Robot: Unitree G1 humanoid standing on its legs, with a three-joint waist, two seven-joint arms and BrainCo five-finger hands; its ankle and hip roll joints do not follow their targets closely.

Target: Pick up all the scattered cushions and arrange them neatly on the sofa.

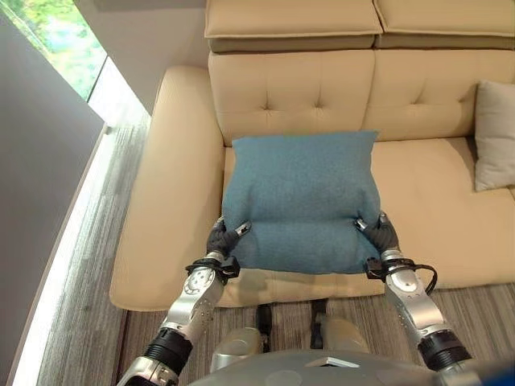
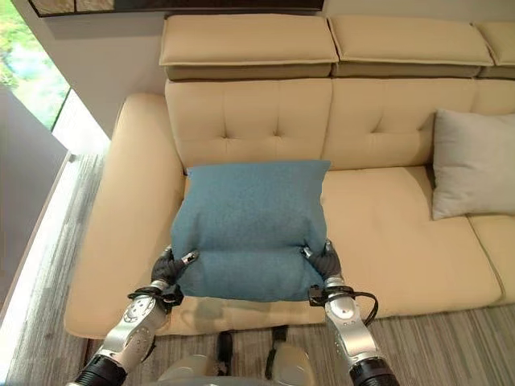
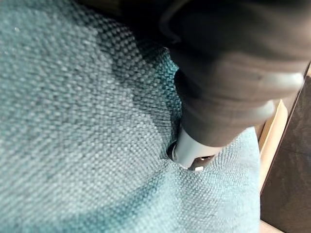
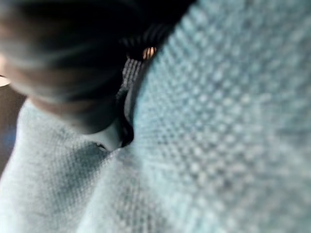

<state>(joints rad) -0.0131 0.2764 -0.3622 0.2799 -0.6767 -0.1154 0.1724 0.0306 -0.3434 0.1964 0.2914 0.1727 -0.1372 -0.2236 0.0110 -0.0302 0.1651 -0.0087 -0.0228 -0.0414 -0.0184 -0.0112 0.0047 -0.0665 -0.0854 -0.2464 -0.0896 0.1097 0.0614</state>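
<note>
Gripping blue cushion [image 2: 249, 229] at both lower corners: left hand [image 2: 169, 269] pinches left corner, right hand [image 2: 323, 261] pinches right corner, fingers dug into fabric. Cushion held out flat over left seat of beige sofa [image 2: 402, 233], far edge near tufted backrest; whether underside touches seat, cannot tell. Grey cushion [image 2: 473, 165] leans upright against backrest further right, well apart from blue one. Striped carpet floor [image 2: 451, 346] in front of sofa. Window [image 1: 64, 40] at far left.

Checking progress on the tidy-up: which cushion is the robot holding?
The blue cushion, pinched between left hand and right hand; the grey cushion leans untouched against the sofa back.
</note>
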